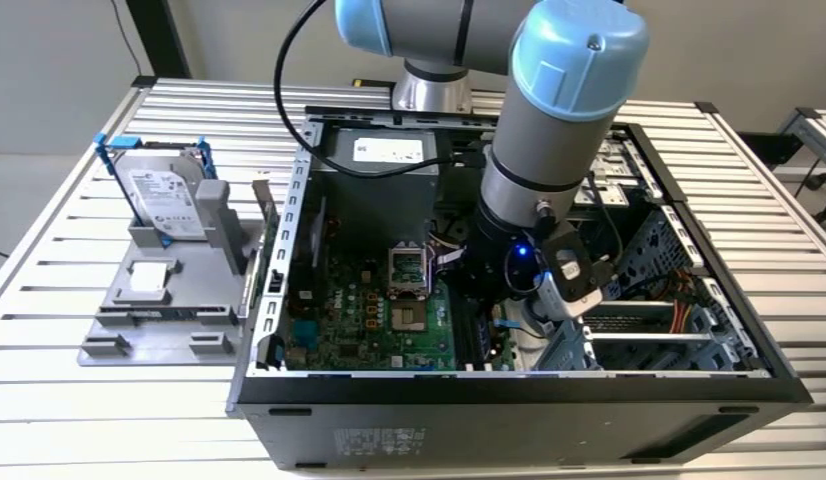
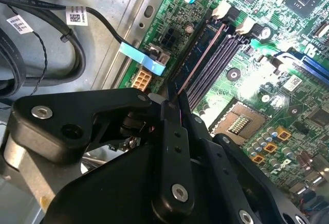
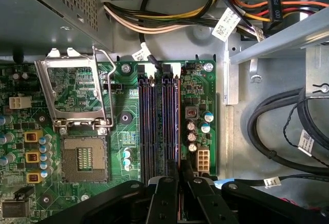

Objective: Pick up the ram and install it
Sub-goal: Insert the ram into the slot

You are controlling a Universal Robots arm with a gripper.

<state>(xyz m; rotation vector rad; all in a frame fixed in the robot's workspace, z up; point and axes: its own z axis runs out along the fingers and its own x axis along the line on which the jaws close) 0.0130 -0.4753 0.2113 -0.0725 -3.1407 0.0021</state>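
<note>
The ram (image 2: 203,54) shows edge-on as a thin dark stick with a pinkish rim. It stands along the outermost of the motherboard's memory slots (image 3: 159,126), the one nearest the board's edge. My gripper (image 2: 177,100) is low inside the open computer case (image 1: 520,400), and its black fingers are shut on the ram's near end. In the first wrist view the ram (image 3: 178,126) runs straight out from my gripper (image 3: 178,175) along that slot. The exterior view has the gripper (image 1: 493,315) down over the green motherboard (image 1: 373,320), mostly hidden by the wrist.
Black cables (image 2: 77,44) and a blue-tipped connector (image 2: 141,59) lie just past the board's edge. The open CPU socket (image 3: 82,157) sits beside the slots. Outside the case, a silver hard drive (image 1: 160,190) stands on a grey fixture (image 1: 160,300) at the exterior view's left.
</note>
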